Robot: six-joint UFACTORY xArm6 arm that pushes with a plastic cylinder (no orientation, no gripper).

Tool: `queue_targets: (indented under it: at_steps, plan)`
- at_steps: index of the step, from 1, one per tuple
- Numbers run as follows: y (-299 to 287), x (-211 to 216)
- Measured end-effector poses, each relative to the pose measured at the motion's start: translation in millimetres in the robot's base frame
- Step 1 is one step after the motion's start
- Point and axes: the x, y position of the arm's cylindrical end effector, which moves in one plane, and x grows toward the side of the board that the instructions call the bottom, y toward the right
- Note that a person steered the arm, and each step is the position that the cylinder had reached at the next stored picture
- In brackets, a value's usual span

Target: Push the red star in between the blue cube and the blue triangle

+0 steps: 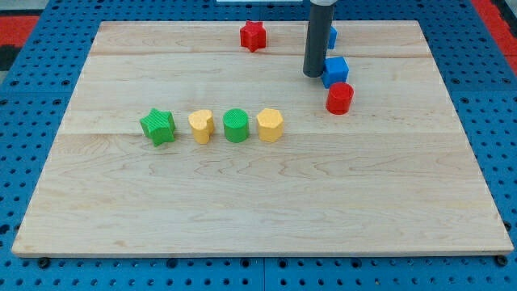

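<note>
Since the board is laid out front to back, I'll start at the view's bottom: that near half of the wooden table has nothing on it. A bit further up there's a neat row, well apart from the action: green star, yellow heart, green cylinder, yellow hexagon, running from the view's left towards the middle.

Further back on the view's right, the red cylinder sits touching or just about touching the blue cube behind it. My tip is down just beside the cube's left face; can't tell if it's actually in contact. No pincer on this rig at all, just a plain rod, so nothing opens or closes and nothing is held. Behind the rod, mostly hidden, a sliver of blue shows, presumably the blue triangle.

The red star is at the far edge, well left of both blues.

Handling guess: it looks like a small, light, rigid block that'll slide easily on smooth wood. No grabbing, only pushing. The star's points make it likely to spin if hit off-centre, so I'd press on its left side, in line with its middle, and nudge it rightwards. The gap between the blues looks tight.
</note>
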Motion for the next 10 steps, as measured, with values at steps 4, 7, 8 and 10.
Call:
queue_targets:
  at_steps: [4, 7, 8, 10]
  plan:
    - [-80, -57]
    - [-188, -95]
    - [-148, -112]
    - [-78, -95]
